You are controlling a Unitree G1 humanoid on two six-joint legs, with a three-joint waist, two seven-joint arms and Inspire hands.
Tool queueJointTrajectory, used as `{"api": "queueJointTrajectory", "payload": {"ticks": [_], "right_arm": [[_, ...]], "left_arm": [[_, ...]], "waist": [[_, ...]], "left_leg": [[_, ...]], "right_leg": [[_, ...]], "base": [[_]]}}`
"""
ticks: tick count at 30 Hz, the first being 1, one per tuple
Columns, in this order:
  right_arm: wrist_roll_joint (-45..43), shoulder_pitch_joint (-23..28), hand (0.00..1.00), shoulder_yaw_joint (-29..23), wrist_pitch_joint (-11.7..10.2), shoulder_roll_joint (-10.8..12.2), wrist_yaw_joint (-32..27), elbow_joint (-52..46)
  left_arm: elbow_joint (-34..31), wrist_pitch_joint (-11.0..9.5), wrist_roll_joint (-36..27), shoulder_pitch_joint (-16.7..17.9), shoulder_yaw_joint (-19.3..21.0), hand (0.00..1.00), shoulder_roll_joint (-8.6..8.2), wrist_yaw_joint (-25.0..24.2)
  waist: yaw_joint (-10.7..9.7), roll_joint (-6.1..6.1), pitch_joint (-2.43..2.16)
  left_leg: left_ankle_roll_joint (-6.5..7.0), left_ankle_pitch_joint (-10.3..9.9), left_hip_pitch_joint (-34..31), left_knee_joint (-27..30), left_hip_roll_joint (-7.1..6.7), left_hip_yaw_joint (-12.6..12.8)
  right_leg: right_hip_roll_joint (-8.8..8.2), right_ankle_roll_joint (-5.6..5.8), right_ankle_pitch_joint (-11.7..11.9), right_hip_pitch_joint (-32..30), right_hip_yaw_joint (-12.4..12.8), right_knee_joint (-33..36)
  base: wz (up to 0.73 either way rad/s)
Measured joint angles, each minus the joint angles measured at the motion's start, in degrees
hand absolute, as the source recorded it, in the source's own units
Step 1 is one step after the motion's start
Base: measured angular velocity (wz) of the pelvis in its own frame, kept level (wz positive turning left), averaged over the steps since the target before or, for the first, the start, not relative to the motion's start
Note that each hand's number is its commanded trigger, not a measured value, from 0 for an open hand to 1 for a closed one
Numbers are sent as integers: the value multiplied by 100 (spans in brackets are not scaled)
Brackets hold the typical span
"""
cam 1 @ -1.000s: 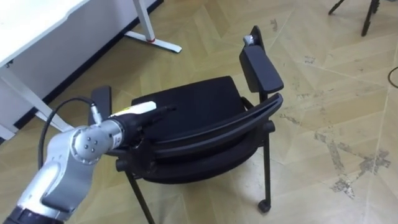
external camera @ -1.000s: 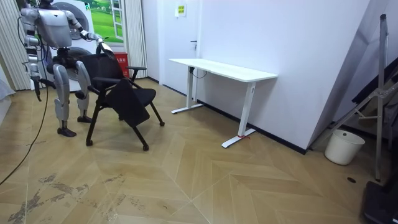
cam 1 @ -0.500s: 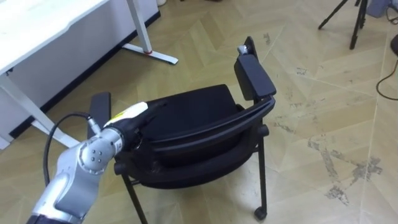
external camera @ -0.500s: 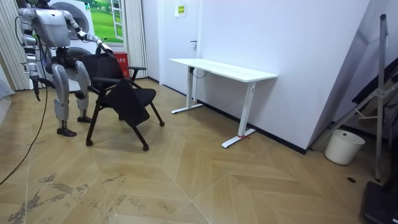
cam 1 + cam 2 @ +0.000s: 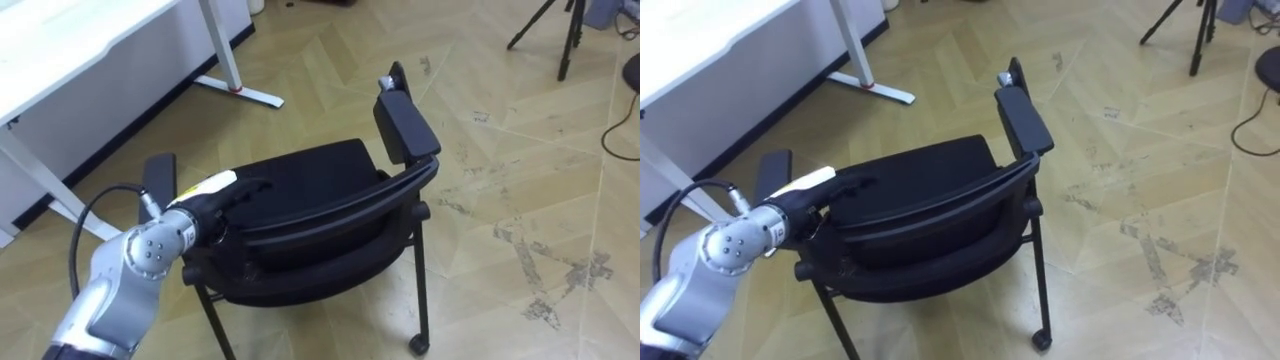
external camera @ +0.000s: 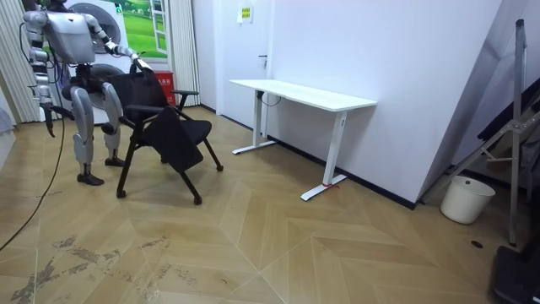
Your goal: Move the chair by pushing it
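Fingers (image 5: pixel 250 188) of the left hand (image 5: pixel 212 197) lie on the chair (image 5: pixel 305 175) back's left end. Dark on dark, but they don't grip yet. Chair's on the floor, right of the white worktop (image 5: pixel 60 40). Contact's made, I'd say; the pushing's left. Yellow wall sign (image 6: pixel 245 13): unreadable.

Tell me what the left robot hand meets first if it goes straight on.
The left robot hand lies on the backrest; ahead it would likely meet the chair seat, though depth is unclear.
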Motion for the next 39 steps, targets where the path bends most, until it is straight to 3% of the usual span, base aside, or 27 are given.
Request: {"api": "queueJointTrajectory", "payload": {"ticks": [5, 18, 28, 33, 36, 39], "right_arm": [[94, -52, 0, -109, -14, 47, 18, -18], [233, -46, 0, -281, -18, 67, 147, 5], [1339, 49, 0, -861, -27, 76, 172, 389], [2145, 43, 0, -1609, -20, 33, -67, 381], [2626, 94, 0, -2110, -34, 6, -482, -174], [2669, 142, 0, -2412, -99, 33, -1165, -1580]], "left_arm": [[-131, -45, 111, 2, -114, 100, 149, -205], [-193, -125, 170, 14, -185, 100, 147, 71], [-197, -94, 183, 12, -164, 100, 168, 190], [-209, -4, 176, 13, -162, 100, 235, 254], [-247, 8, 170, 13, -159, 100, 284, 373], [-273, 36, 155, 13, -152, 100, 407, 457]], "waist": [[-47, 34, 9], [-59, 209, 0], [-230, 195, 5], [-359, 215, -8], [-368, 225, -14], [-407, 241, -33]], "left_leg": [[0, -1, -40, 5, 0, -9], [0, -1, -82, -19, -1, 5], [1, -4, -53, -35, -3, 91], [2, -4, -78, -38, -2, 136], [3, -5, -84, -37, -2, 232], [12, -10, -186, -26, -14, 325]], "right_leg": [[0, -2, 3, -7, -2, -10], [6, -5, 7, -106, 37, -3], [13, -5, 7, -131, 156, -4], [14, -5, 7, -196, 206, 24], [17, 1, 6, -233, 313, 98], [15, 21, 19, -379, 428, 162]], "base": [[0], [0], [-4], [-3], [-16], [-18]]}}
